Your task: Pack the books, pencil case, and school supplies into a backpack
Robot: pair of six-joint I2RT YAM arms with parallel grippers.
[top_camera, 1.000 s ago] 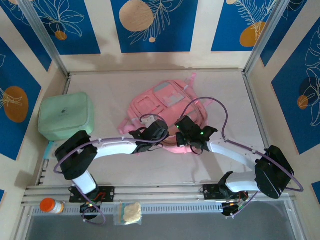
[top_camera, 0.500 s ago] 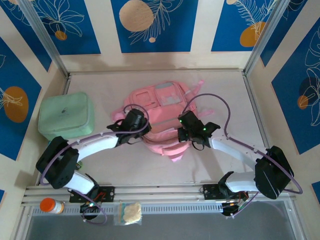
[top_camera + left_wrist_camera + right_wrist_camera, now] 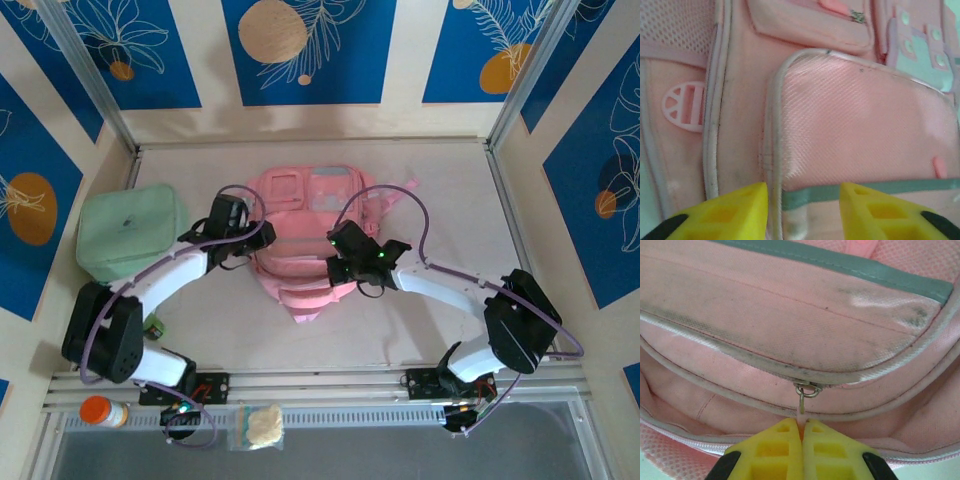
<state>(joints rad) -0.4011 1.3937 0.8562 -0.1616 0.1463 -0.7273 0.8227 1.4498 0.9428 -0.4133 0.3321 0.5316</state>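
Top external view has the backpack point(image 3: 300, 200) lying flat mid-table, front up, with one strap trailing toward the arms. In the right wrist view the right gripper point(image 3: 802, 429) is clenched on the pink zip pull point(image 3: 802, 410) of a curved compartment seam, with the slider at the near bend of that seam. The left gripper point(image 3: 802, 195) hovers over the front pocket point(image 3: 860, 125) at the bag's left side, fingers spread and grasping nothing. A green case point(image 3: 130, 232) sits well apart, by the left wall of the table point(image 3: 430, 330).

My reading is that work is at the zip stage. The compartment below the slider is open here, with only pink lining in view; I cannot tell what is deeper inside. So books, pencil case and supplies may be packed already or left to do.
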